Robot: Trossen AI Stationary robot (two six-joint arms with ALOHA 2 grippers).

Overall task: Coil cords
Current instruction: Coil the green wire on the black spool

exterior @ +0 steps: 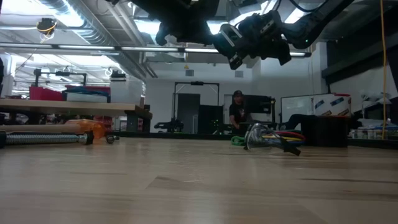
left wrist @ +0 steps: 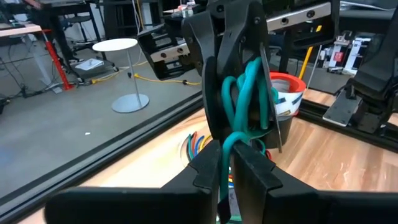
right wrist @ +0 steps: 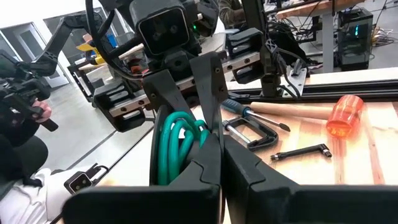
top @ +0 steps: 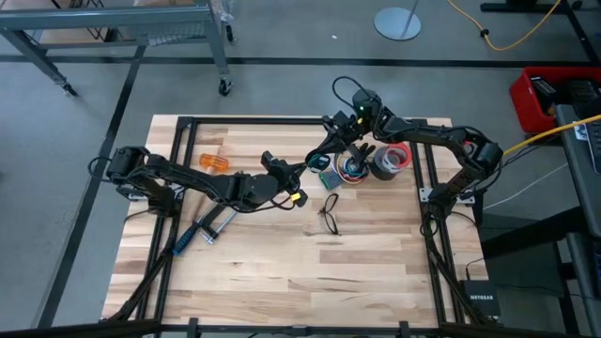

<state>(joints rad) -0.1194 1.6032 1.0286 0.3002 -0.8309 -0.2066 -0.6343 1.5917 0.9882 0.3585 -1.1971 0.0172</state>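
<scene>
The cord I see in hand is a teal cord gathered in loops (left wrist: 245, 99), held in the air between my two grippers over the table's far middle; it also shows in the right wrist view (right wrist: 177, 140). My left gripper (left wrist: 231, 171) and my right gripper (right wrist: 221, 177) face each other, both shut on it. They meet in the high view (top: 324, 161). I cannot make out a thin black cable. A small yellow piece (top: 299, 198) shows by my left wrist. My left gripper pinches a strand at the lower end of the teal loops (left wrist: 225, 155) between its two fingers, coming level from the table's left side. The loops stand up beyond the fingers, clear of the table. My right gripper pinches the teal loops (right wrist: 186, 146) between its two fingers, coming from the table's right and far side. Its fingers (left wrist: 211, 74) stand on either side of the loops. The bundle is lifted clear of the table.
Multicoloured wires (top: 355, 170) and tape rolls (top: 392, 158) lie at the far right under the grippers. Black-framed glasses lie mid-table. A metal clamp (top: 211, 225) and an orange-headed tool (top: 213, 162) lie at the left. A person stands in the room beyond (exterior: 237, 109).
</scene>
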